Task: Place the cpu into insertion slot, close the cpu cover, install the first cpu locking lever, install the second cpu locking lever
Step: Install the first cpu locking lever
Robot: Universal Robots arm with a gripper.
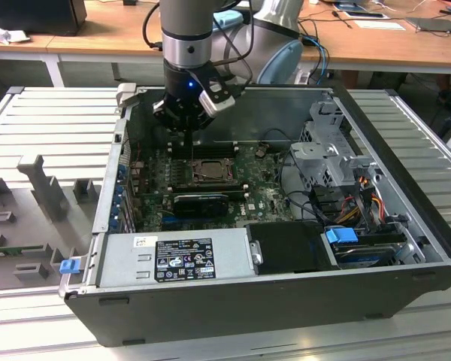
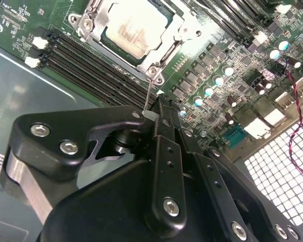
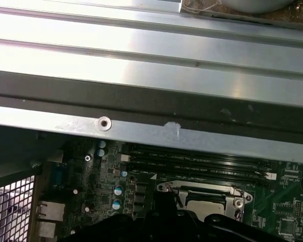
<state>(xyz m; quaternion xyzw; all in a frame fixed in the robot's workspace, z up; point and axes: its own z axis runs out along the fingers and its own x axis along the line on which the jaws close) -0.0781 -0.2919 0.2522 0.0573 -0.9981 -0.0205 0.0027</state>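
Pincer [image 2: 152,117] pinching thin locking lever [image 2: 148,96], cpu [image 2: 133,27] seated under closed cpu cover [image 2: 103,31], print unreadable

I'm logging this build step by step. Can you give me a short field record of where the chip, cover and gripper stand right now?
chip: cpu seated in the insertion slot
cover: cpu cover down around the chip
lever: thin wire lever standing up from the socket corner toward the gripper
gripper: gripper above the memory slots beside the socket, fingers closed at the lever's tip
enclosure: open computer case
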